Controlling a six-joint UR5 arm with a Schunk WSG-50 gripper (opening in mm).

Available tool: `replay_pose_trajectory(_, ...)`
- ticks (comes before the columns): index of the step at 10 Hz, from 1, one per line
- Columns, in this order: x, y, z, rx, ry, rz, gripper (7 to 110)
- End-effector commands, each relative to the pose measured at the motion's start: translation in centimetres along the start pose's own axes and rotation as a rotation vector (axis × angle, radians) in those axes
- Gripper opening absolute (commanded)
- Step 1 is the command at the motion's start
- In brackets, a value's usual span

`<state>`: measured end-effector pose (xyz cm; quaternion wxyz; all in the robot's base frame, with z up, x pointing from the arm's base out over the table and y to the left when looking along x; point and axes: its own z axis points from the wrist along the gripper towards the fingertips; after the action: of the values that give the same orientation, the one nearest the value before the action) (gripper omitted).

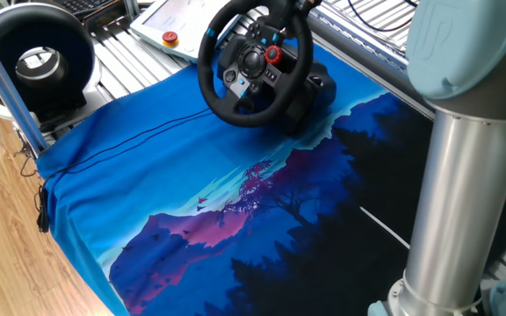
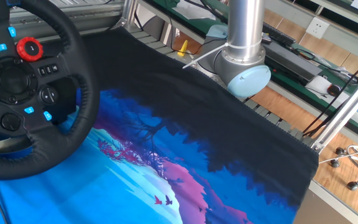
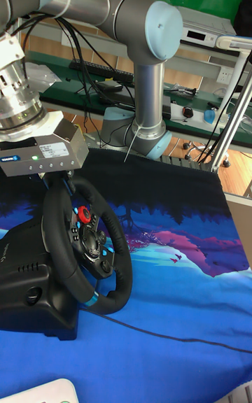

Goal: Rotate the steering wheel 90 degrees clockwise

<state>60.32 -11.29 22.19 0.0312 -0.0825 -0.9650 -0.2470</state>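
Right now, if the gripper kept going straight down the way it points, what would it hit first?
Most likely the top of the steering wheel rim: the gripper points down right at it and may already be touching. Its fingertips are hidden, so contact is unclear.
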Motion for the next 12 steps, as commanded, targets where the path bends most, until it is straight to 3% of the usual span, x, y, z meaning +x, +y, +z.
replay_pose_trajectory(1, 0.0, 0.4, 0.0, -0.080, -0.001, -0.085, 44)
replay_pose_trajectory(7, 0.2, -0.2, 0.4, -0.103, 0.015, -0.128, 44)
replay_pose_trajectory(8, 0.2, -0.8, 0.4, -0.078, 0.019, -0.107, 7)
replay_pose_trajectory(9, 0.2, -1.4, 0.5, -0.054, 0.021, -0.092, 7)
replay_pose_trajectory(12, 0.6, -1.1, 0.2, -0.079, 0.020, -0.080, 7)
